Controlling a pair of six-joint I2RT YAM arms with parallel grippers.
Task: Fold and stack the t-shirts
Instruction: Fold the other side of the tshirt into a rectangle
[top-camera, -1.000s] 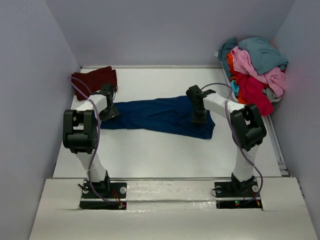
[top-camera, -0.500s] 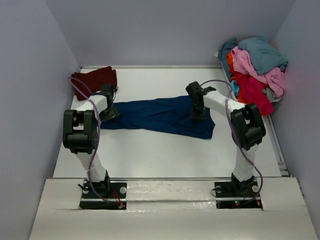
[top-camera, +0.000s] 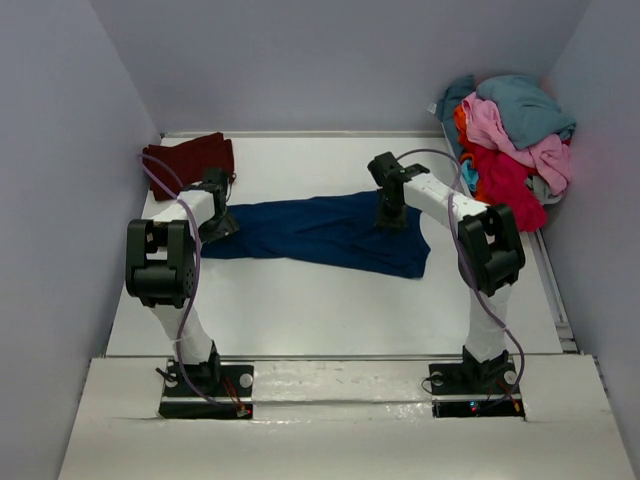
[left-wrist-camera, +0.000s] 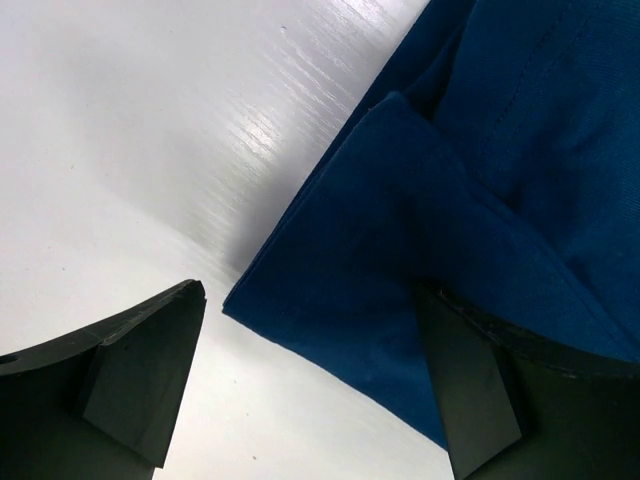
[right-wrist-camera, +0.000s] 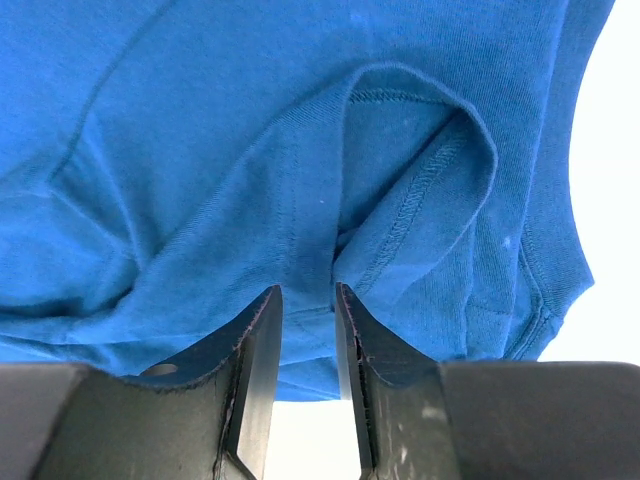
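Note:
The navy blue t-shirt (top-camera: 320, 230) lies stretched left to right across the middle of the table. My left gripper (top-camera: 218, 225) is at its left end, low over the table. In the left wrist view its jaws (left-wrist-camera: 310, 300) stand wide open around a folded corner of the navy cloth (left-wrist-camera: 480, 200), which lies against the right finger. My right gripper (top-camera: 390, 215) is over the shirt's far right part. In the right wrist view its jaws (right-wrist-camera: 308, 290) are nearly together, hovering over the blue cloth (right-wrist-camera: 250, 150) with nothing between the tips.
A dark maroon t-shirt (top-camera: 190, 155) lies folded at the far left corner. A heap of teal, pink, red and orange t-shirts (top-camera: 510, 130) sits at the far right against the wall. Grey walls close in the table on three sides.
My right gripper has moved a little toward the far side and left along the shirt's right part. The left gripper has stayed put.

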